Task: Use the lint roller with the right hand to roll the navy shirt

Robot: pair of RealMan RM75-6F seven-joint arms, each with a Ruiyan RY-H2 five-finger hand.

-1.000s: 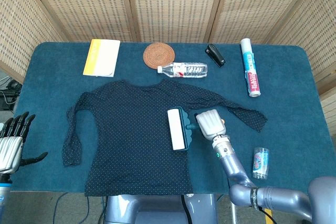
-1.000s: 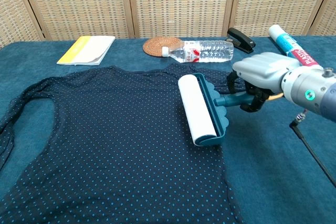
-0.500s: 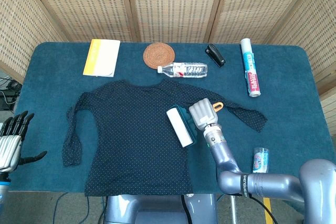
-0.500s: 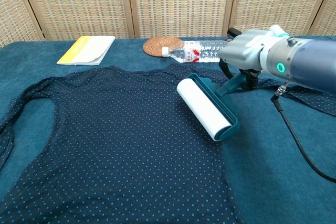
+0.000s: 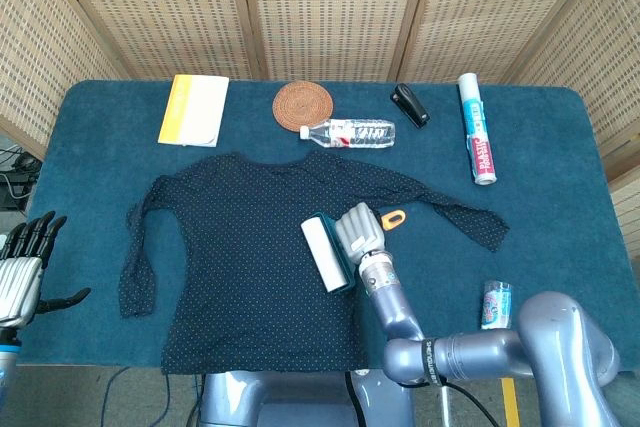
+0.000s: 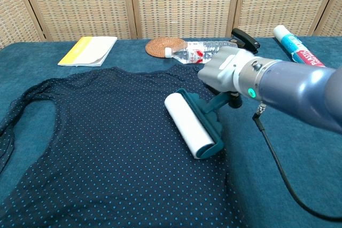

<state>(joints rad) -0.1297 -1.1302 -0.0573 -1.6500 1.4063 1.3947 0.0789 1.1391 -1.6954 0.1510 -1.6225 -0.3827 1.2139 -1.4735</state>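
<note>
The navy dotted shirt (image 5: 240,257) (image 6: 107,148) lies flat across the middle of the blue table. A lint roller (image 5: 323,254) (image 6: 189,125) with a white roll and teal frame rests on the shirt's right half. My right hand (image 5: 356,229) (image 6: 224,73) grips its handle, whose orange end (image 5: 393,218) pokes out past the hand. My left hand (image 5: 25,265) hovers off the table's left edge, fingers apart, holding nothing.
Along the far edge lie a yellow booklet (image 5: 193,109), a round woven coaster (image 5: 303,104), a water bottle (image 5: 350,132), a black stapler (image 5: 410,104) and a white tube (image 5: 476,142). A small can (image 5: 495,304) sits near the front right.
My right hand has slid the roller leftward over the shirt, turning it so it now lies at a slant.
</note>
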